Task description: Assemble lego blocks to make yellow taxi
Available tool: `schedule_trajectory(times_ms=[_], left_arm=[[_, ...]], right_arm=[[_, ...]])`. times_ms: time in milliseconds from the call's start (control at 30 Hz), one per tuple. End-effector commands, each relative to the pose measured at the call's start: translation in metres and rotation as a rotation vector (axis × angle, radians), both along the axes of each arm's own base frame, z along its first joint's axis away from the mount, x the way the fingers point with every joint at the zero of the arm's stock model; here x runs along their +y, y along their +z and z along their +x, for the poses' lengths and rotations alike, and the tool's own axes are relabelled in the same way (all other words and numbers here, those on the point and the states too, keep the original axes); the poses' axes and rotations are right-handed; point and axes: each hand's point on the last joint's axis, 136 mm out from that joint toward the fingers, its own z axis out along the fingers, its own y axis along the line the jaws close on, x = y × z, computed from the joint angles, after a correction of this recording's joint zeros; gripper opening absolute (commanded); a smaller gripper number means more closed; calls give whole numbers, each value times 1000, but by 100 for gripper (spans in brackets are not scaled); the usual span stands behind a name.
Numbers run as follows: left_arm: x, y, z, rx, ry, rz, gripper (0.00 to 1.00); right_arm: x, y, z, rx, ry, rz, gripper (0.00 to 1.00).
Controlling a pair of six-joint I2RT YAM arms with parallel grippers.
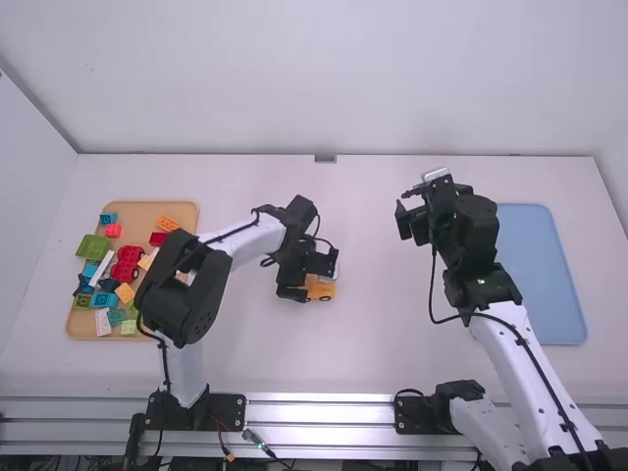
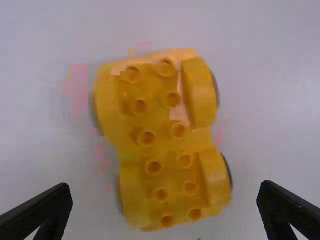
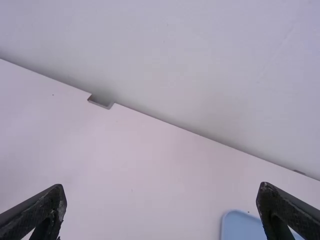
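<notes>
A white table (image 1: 392, 358) spreads under everything, and the yellow lego car base (image 1: 320, 289), studded on top and fitted with wheels, lies flat on it near the middle. The white-and-black right arm (image 1: 535, 363) stands to the right of the car base, angled up and away from the camera. The white-and-black left arm (image 1: 183, 363) stands to its left and arches over toward it. A tan rectangular tray (image 1: 147, 210) lies well left of the car base, and a pale blue rectangular tray (image 1: 549, 275) well to its right.

The black right gripper (image 1: 407, 218) is raised to the right of the car base and farther from the camera; its fingers are wide apart, with nothing between them. The black left gripper (image 1: 294, 279) hovers over the car base, fingers spread wide in its wrist view, gripping nothing, and the studded top shows between and beyond the tips.

In the tan tray, all left of the car base, are loose pieces: a large green block (image 1: 93, 246), a red wheeled base (image 1: 126, 263), a long white piece (image 1: 101, 269), a blue block (image 1: 103, 300), an orange block (image 1: 168, 224) and a small red block (image 1: 158, 238)
</notes>
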Motion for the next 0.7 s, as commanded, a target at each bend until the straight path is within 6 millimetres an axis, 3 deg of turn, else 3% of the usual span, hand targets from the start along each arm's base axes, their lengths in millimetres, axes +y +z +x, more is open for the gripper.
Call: schedule_trajectory(times_ms=[0, 233, 333, 400, 467, 500, 567, 600, 633, 667], left_arm=[[-2, 16, 15, -18, 65, 6, 99], [11, 61, 6, 59, 25, 69, 99], [30, 94, 34, 29, 186, 73, 99], [44, 104, 54, -7, 318, 74, 99], [92, 130, 107, -104, 717, 66, 99], [92, 130, 107, -104, 717, 66, 99], [154, 156, 140, -154, 1097, 24, 99], [178, 165, 147, -155, 1221, -6, 99], [181, 167, 148, -154, 1240, -11, 99], [212, 176, 154, -137, 1413, -71, 99]], right_arm=[[5, 22, 0, -47, 13, 11, 99], [4, 23, 0, -53, 12, 13, 99], [4, 24, 0, -56, 12, 13, 99], [4, 24, 0, -56, 12, 13, 99], [4, 24, 0, -56, 12, 13, 99], [4, 24, 0, -56, 12, 13, 99], [4, 24, 0, -56, 12, 13, 99], [4, 24, 0, -56, 12, 14, 99], [4, 24, 0, -56, 12, 14, 99], [4, 24, 0, -55, 12, 13, 99]])
